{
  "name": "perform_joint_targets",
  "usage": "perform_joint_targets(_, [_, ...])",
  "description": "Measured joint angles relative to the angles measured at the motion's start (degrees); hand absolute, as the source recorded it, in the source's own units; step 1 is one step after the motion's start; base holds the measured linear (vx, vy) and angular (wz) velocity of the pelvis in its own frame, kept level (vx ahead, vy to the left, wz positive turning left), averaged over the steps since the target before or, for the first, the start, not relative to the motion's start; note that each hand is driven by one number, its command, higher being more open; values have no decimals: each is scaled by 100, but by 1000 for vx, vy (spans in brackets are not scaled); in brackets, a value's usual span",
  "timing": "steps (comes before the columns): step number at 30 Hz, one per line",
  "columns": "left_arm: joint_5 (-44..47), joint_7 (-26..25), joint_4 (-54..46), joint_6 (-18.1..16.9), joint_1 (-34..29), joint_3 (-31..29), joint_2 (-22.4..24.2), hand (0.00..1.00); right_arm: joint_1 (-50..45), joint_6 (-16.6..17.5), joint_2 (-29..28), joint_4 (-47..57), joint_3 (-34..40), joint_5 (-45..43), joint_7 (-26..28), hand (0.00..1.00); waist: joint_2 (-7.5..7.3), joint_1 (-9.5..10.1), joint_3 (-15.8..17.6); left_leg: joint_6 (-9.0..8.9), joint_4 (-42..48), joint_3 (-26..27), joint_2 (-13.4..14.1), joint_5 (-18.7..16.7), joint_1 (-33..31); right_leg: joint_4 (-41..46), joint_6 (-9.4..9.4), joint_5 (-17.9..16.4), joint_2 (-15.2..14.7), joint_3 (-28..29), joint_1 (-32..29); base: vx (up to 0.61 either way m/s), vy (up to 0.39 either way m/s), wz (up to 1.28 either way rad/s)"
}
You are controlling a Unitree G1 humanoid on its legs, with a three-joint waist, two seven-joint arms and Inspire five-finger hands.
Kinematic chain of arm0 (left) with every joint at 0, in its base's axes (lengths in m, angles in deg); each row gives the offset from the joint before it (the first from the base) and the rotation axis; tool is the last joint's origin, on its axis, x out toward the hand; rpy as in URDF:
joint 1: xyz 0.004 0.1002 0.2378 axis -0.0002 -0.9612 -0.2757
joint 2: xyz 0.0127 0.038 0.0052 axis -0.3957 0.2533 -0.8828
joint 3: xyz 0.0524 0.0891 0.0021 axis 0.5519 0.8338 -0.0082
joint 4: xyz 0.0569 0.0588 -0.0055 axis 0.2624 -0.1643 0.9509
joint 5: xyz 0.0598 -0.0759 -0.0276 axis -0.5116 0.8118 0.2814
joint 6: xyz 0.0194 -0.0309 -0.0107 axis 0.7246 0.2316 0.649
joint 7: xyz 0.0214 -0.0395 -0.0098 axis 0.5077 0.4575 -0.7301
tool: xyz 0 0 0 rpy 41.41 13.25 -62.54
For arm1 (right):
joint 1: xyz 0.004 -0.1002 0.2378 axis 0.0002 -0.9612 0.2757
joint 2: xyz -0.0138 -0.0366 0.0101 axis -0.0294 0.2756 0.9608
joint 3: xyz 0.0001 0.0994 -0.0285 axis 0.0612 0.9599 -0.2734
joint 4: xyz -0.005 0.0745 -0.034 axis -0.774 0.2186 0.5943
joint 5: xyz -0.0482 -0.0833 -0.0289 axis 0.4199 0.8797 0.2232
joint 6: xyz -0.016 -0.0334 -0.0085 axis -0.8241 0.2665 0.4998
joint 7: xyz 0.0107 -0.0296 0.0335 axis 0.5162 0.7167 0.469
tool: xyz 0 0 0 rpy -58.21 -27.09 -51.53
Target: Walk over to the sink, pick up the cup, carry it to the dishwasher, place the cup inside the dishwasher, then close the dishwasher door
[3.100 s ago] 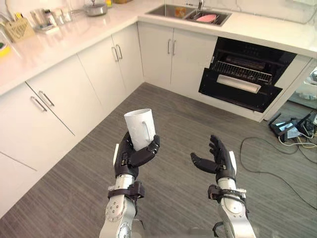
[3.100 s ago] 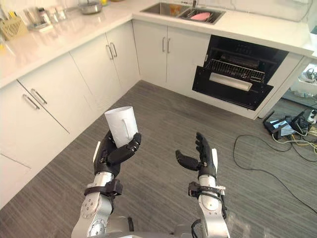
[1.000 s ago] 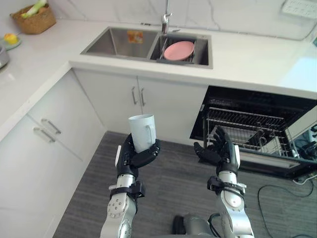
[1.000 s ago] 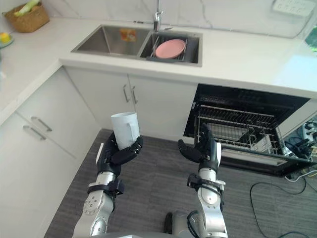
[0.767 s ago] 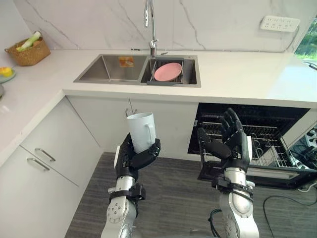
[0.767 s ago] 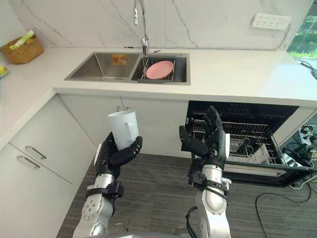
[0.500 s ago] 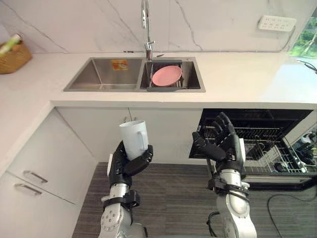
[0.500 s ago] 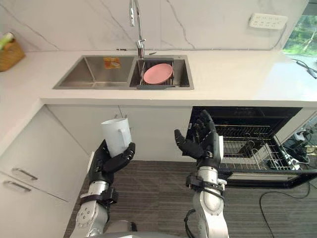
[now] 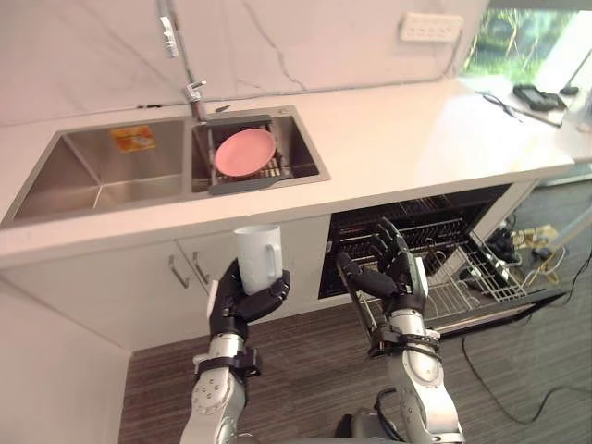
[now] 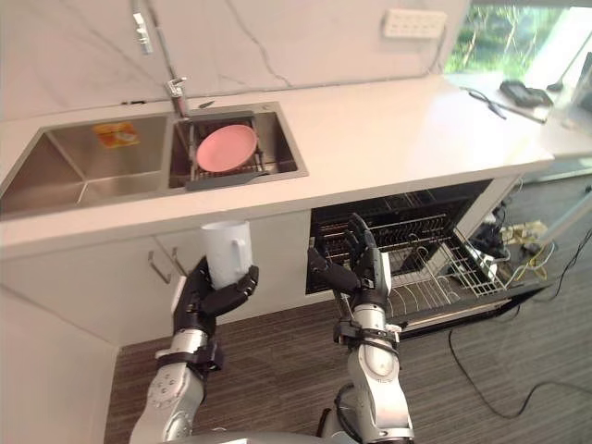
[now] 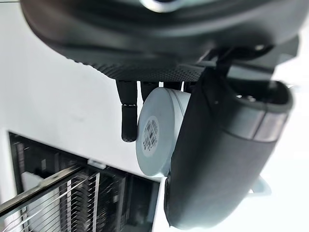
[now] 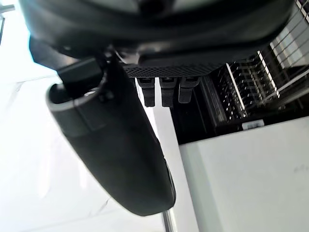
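My left hand (image 9: 242,303) is shut on a white cup (image 9: 258,255), held upright in front of the white cabinet below the sink (image 9: 102,176); the cup's base (image 11: 157,130) shows between thumb and fingers in the left wrist view. To its right my right hand (image 9: 395,276) is raised, open and empty, in front of the open dishwasher (image 9: 421,227). The dishwasher's wire rack (image 9: 467,282) is pulled out over the lowered door (image 9: 507,305).
A double sink with a tap (image 9: 180,55) holds a pink plate (image 9: 245,151) in its right basin rack. White countertop (image 9: 416,129) runs right over the dishwasher. Cables (image 9: 523,393) lie on the grey floor at the right.
The camera view has swung right and nearer the counter; the dishwasher with its pulled-out rack now sits straight ahead of my right hand. The cup stays held in my left hand.
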Motion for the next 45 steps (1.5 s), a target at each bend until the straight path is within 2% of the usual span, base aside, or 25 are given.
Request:
perform_joint_targets(2, [-26,8,0,0,41,-6,97,30,-60,0,-23,32,94,-73,1,90,14,-33,25,-46,398,-74,158,93,-15,-242,-27,4,159,-3,270,205,-98,-18])
perform_joint_targets(3, [-90,8,-1,1,42,-14,114,30,-146,0,-28,164,93,-163,3,90,34,-51,61,-28,1002,-118,267,230,-109,-407,-28,5,223,26,539,219,-43,-23])
perform_joint_targets(4, [-106,12,-8,0,42,-38,116,30,-282,-1,-33,405,63,-172,17,90,43,-46,82,16,1767,-241,342,563,-347,-609,-39,12,240,120,816,180,-25,-28])
perform_joint_targets(5, [-109,11,-18,-3,42,-49,105,30,-341,5,-38,542,46,-184,28,90,-16,-22,117,-24,2069,-321,361,491,-479,-704,-46,19,213,173,909,195,47,-41])
perform_joint_targets(6, [-122,11,-72,-15,52,-55,80,30,-362,21,-42,759,50,-224,41,90,1,42,114,-63,2262,-471,323,188,-687,-827,-25,37,206,314,1019,87,50,-42])
perform_joint_targets(8, [-130,14,-76,-38,138,-50,77,30,-318,78,-42,907,64,-227,60,90,-11,111,120,-4,1867,-758,108,-115,-999,-915,28,71,170,501,1051,139,108,-56])
perform_joint_targets(10, [-150,12,-64,-35,183,-46,74,30,-287,98,-43,899,60,-258,106,90,-8,156,123,6,860,-1157,-151,-95,-1133,-929,87,102,142,691,1041,157,212,-58])
perform_joint_targets(11, [-156,11,-58,-36,204,-41,81,30,-288,98,-34,877,61,-334,129,90,92,177,100,-152,69,-1516,-310,641,-1063,-916,169,99,167,837,1023,172,272,-56])
perform_joint_targets(12, [-186,-9,-14,-31,223,-48,-6,30,-317,78,-111,766,50,-374,161,90,-65,169,104,-116,-126,-1356,-439,697,-877,-1020,283,130,84,984,1081,140,213,-43])
perform_joint_targets(14, [-212,-17,-12,-31,265,-51,-108,30,-364,67,-202,764,49,-423,225,90,-188,88,94,-62,-258,-1288,-580,732,-836,-1246,364,179,-52,1040,1127,97,148,-17])
perform_joint_targets(15, [-279,12,-10,-28,227,32,-181,30,-360,67,-250,766,35,-443,309,90,-198,92,92,-45,-339,-1174,-652,741,-751,-1441,451,270,-121,1101,1217,85,151,-20])
perform_joint_targets(19, [-435,10,14,-16,260,120,-191,30,-363,67,-243,771,-171,-463,506,90,-207,84,76,46,-769,-968,-710,831,-420,-1746,512,399,-143,1281,1357,45,67,-26])
perform_joint_targets(25, [-560,8,325,-15,570,118,-248,30,-369,67,-120,758,-171,-793,653,90,-194,-67,27,41,-1291,-713,-716,1029,-147,-2074,477,627,-65,1540,1400,16,-3,-23])
perform_joint_targets(33, [-631,-16,490,-7,990,105,-352,30,-428,67,-52,636,-202,-998,953,90,-195,-171,-6,105,-1493,-485,-765,1095,14,-2321,510,846,-88,1767,1442,-15,31,-17])
perform_joint_targets(45, [-645,-53,934,-3,1158,-1,-392,30,-429,10,154,407,-411,-1290,1329,90,-163,-233,-132,145,-1530,-282,-802,1174,45,-2630,586,1142,-97,2053,1426,-65,6,-12])
